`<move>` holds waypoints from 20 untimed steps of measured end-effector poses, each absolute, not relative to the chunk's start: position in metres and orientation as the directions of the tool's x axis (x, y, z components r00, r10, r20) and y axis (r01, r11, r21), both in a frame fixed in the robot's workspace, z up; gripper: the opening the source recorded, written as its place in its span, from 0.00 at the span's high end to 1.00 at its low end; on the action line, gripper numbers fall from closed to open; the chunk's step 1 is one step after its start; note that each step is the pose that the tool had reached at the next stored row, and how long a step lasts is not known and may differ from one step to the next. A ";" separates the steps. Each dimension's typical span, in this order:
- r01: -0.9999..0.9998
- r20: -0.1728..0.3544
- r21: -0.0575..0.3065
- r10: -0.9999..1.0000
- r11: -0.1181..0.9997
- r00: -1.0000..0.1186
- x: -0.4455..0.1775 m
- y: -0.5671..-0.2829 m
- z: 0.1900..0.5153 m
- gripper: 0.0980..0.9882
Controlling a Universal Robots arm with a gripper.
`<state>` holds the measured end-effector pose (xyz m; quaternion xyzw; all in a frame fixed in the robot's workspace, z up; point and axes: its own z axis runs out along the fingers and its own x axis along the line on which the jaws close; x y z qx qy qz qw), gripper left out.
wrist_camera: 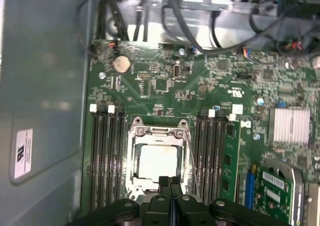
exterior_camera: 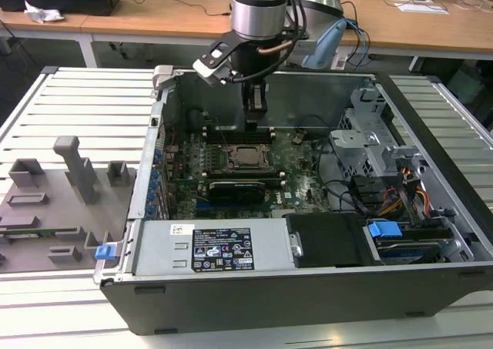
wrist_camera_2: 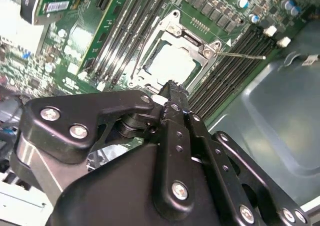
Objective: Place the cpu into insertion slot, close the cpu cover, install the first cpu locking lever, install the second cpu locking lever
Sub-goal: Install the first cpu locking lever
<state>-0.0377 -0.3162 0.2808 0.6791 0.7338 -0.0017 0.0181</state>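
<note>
White slatted table (exterior_camera: 69,102) spans the frame, open computer case (exterior_camera: 308,287) lying on it, centre to the exterior view's right. Arm (exterior_camera: 260,6) comes down from upper centre into the case. Grey fixture tray (exterior_camera: 46,210) on the exterior view's left, outside the case. Power supply (exterior_camera: 162,249) along the case's lower edge, lower centre. Green motherboard (exterior_camera: 296,172) mid-frame, also seen in the first wrist view (wrist_camera: 160,81). Gripper (exterior_camera: 253,122) hangs just above centre, over the board beside the socket. In both wrist views (wrist_camera: 170,182) (wrist_camera_2: 171,89) the two black fingers are pressed together, nothing between them, tips right by the socket edge; contact can't be made out. Insertion slot (wrist_camera: 129,190) sits mid-board between two banks of memory slots (wrist_camera: 107,156). Cpu cover (wrist_camera: 158,132) lies flat on the slot, framing the chip. Cpu (wrist_camera: 158,162) is seated in the slot, pale top showing through the cut-out; centre of the exterior frame (exterior_camera: 248,157), also in the second wrist view (wrist_camera_2: 171,66). Thin lever rod (wrist_camera_2: 242,56) juts from one socket corner over the memory slots; latched or not, can't tell.
</note>
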 end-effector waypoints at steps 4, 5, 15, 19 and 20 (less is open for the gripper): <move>0.990 -0.029 0.022 0.990 0.139 -0.139 -0.038 -0.316 0.281 0.99; 0.989 -0.029 0.022 0.989 0.145 -0.144 -0.038 -0.316 0.281 0.99; 0.971 -0.029 0.022 0.971 0.238 -0.237 -0.038 -0.316 0.281 0.99; 0.963 -0.029 0.022 0.963 0.269 -0.268 -0.038 -0.316 0.281 0.99; 0.961 -0.029 0.022 0.961 0.275 -0.275 -0.038 -0.316 0.281 0.99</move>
